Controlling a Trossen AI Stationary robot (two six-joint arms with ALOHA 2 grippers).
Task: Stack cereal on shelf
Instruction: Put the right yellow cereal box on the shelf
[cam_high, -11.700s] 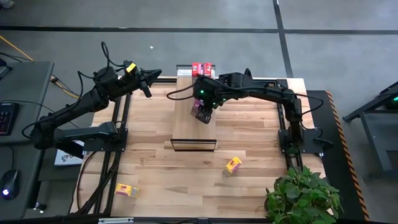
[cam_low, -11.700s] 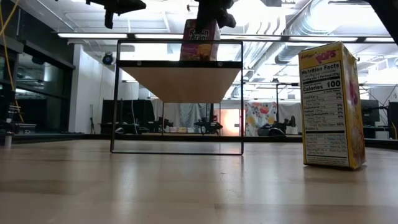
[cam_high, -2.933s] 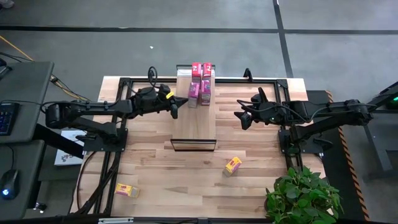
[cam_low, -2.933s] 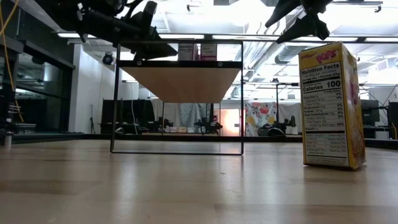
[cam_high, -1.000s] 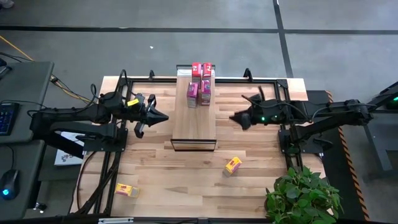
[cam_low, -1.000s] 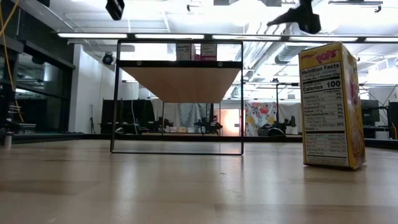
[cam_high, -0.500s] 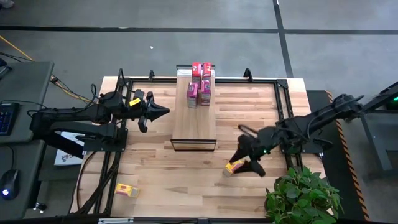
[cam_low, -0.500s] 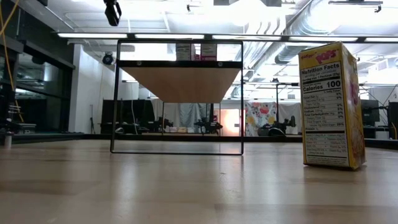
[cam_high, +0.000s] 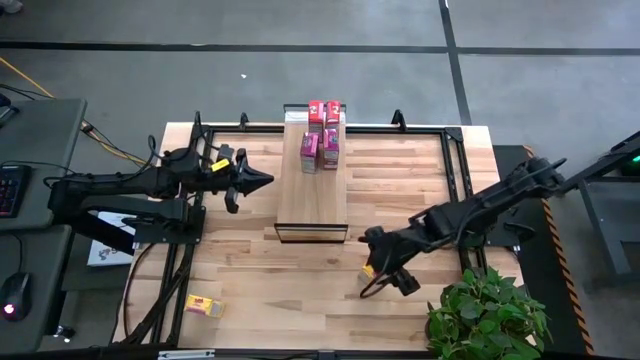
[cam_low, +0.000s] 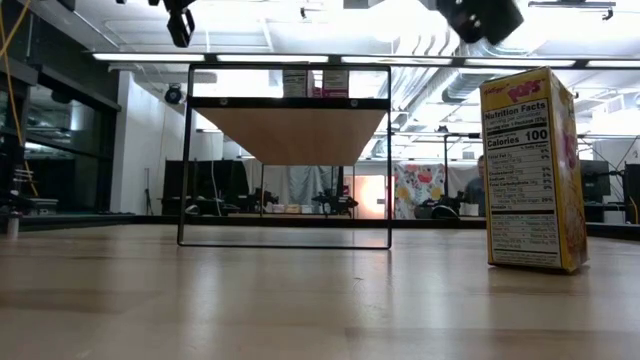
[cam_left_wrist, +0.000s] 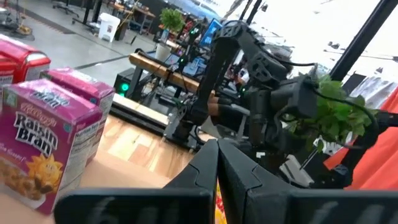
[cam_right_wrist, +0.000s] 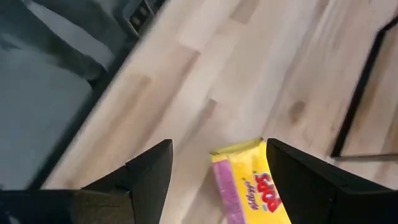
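Right gripper (cam_right_wrist: 214, 180) spread wide over yellow box (cam_right_wrist: 252, 180), left gripper (cam_high: 262, 181) closed beside shelf (cam_high: 311, 195)

yellow cereal box (cam_low: 531, 168) upright on table (cam_low: 250, 300), shelf (cam_low: 288, 156) behind, boxes on top

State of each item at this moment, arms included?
Shelf: upright, four boxes on top.
Red boxes: standing at the far end.
Pink boxes: standing just in front.
Yellow box: upright on table.
Second yellow box: upright on table.
Right gripper: open above the yellow box.
Left gripper: shut, waiting.
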